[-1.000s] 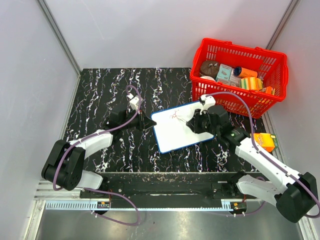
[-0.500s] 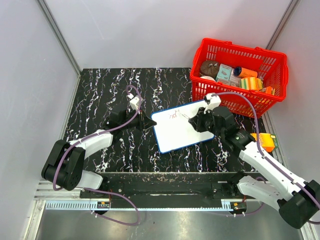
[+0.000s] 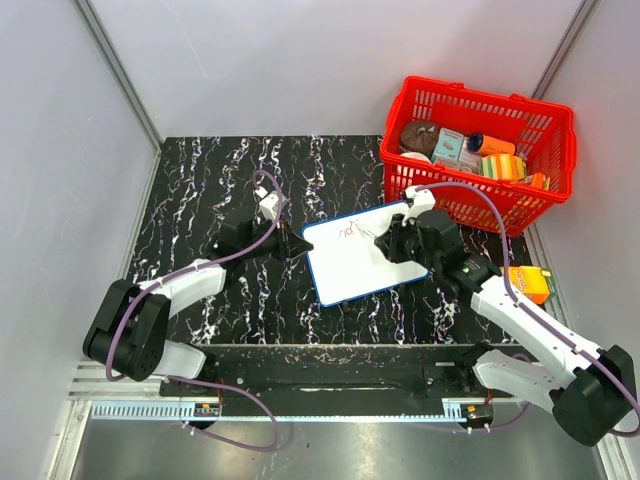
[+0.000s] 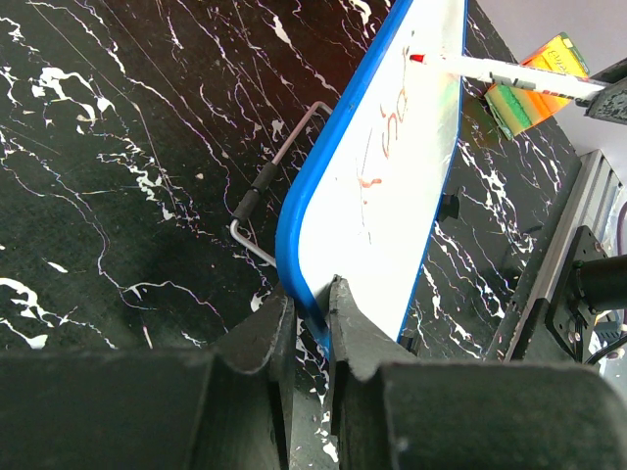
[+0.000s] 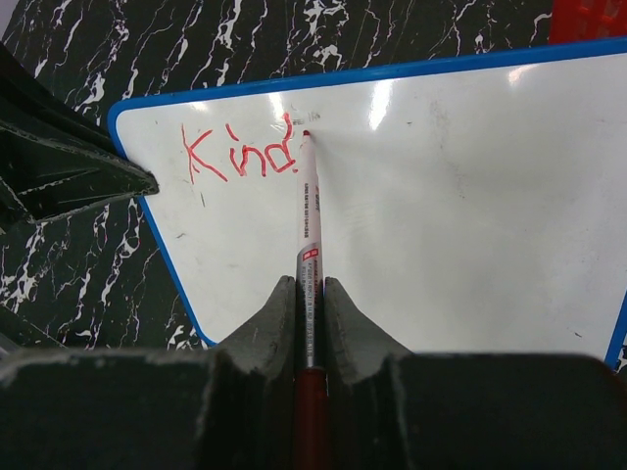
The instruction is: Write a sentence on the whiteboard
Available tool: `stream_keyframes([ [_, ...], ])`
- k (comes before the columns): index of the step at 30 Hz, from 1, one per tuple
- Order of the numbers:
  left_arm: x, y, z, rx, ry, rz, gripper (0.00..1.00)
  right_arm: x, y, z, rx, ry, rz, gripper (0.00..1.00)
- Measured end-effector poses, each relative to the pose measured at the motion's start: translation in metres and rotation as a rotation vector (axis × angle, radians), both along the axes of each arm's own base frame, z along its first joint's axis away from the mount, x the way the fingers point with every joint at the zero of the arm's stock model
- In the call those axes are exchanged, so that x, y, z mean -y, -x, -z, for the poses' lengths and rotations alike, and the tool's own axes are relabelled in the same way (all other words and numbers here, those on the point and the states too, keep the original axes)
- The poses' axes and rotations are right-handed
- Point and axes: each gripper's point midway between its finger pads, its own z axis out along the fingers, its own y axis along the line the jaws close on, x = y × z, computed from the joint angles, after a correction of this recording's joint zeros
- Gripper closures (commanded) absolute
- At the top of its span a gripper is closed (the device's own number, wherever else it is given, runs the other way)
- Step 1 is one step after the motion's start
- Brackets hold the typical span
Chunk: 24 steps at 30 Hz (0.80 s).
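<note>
- The sentence (image 5: pixel 235 152), now "Kind", has just gained strokes on the whiteboard (image 5: pixel 470 215), which stands tilted on the table (image 3: pixel 200 180) near the basket (image 3: pixel 480 150).
- Right gripper (image 5: pixel 310 286) clamps the marker (image 5: pixel 308 211), tip seemingly touching past the "d".
- Left gripper (image 4: pixel 308 299) pinches the board's edge; most words remain.

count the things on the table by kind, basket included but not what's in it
whiteboard: 1
marker: 1
basket: 1
carton: 1
total: 4
</note>
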Motion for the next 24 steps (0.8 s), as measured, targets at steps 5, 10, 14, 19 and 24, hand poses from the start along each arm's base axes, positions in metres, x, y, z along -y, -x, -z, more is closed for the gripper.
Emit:
stream_keyframes([
  [5, 0.0, 0.0, 0.0, -0.001, -0.001, -0.002, 1.0, -0.001, 0.0, 0.002, -0.006, 0.003, -0.001, 1.0],
  [10, 0.0, 0.0, 0.001, -0.003, -0.003, -0.003, 1.0, -0.001, 0.0, 0.003, -0.008, 0.005, -0.002, 1.0],
  [14, 0.0, 0.0, 0.001, -0.003, -0.003, -0.003, 1.0, 0.0, 0.0, 0.004, -0.011, 0.006, -0.002, 1.0],
  [19, 0.0, 0.0, 0.001, -0.003, -0.003, -0.003, 1.0, -0.001, 0.006, 0.008, -0.025, 0.005, -0.021, 1.0],
  [24, 0.0, 0.0, 0.001, -0.003, -0.003, -0.003, 1.0, 0.001, 0.011, 0.012, -0.038, 0.008, -0.029, 1.0],
])
